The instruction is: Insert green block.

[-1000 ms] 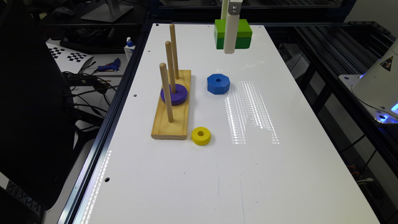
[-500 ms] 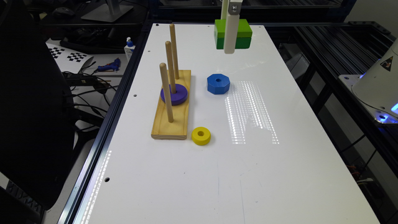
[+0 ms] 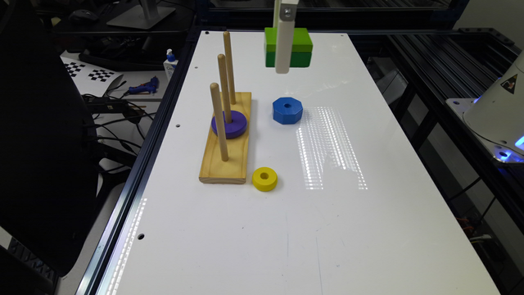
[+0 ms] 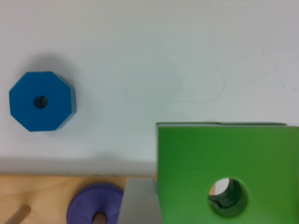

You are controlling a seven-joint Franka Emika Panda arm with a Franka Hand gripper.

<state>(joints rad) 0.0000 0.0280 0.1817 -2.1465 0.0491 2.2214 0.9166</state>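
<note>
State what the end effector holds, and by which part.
The green block, raised above the table, gripped at its sides; the exact contact points cannot be told.

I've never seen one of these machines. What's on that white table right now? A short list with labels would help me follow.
Green block: square, round centre hole, at the table's far end behind the gripper
Blue octagonal block: flat on the table, apart from the rest
Yellow ring: beside the board's near end
Wooden board: three upright pegs
Purple ring: threaded on the middle peg
</note>
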